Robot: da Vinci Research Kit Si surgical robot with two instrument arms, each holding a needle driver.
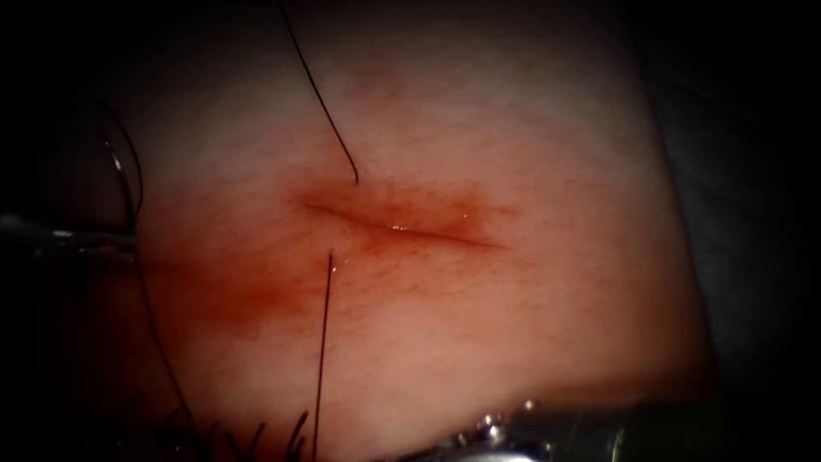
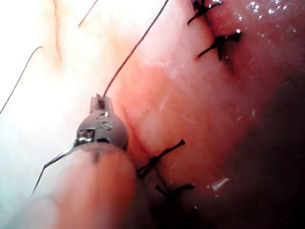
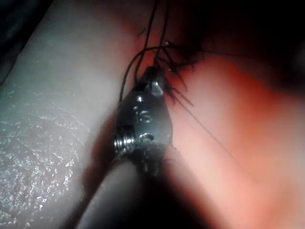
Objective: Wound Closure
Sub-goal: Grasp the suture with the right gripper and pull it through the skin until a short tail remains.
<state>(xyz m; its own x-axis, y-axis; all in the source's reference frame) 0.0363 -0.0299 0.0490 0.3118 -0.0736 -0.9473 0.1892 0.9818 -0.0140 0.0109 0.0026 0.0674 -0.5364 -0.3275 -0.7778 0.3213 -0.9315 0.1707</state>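
Observation:
The tissue has a short cut ringed by red fluid. Thread enters the tissue above the cut's left end, comes out below it and runs straight down as a second strand. At the far left edge my left tool has its jaws shut on thread, seen close at the jaw tips. A thin pale arc, apparently the needle, stands beside that tool, out of the tissue; the needle lies by its wrist. My right tool, jaws shut, sits among thread strands.
The right tool's shaft lies along the tissue's near edge. Several tied stitches with cut thread ends close another cut nearby; cut ends also show at the near edge. Dark background lies beyond the tissue's right side.

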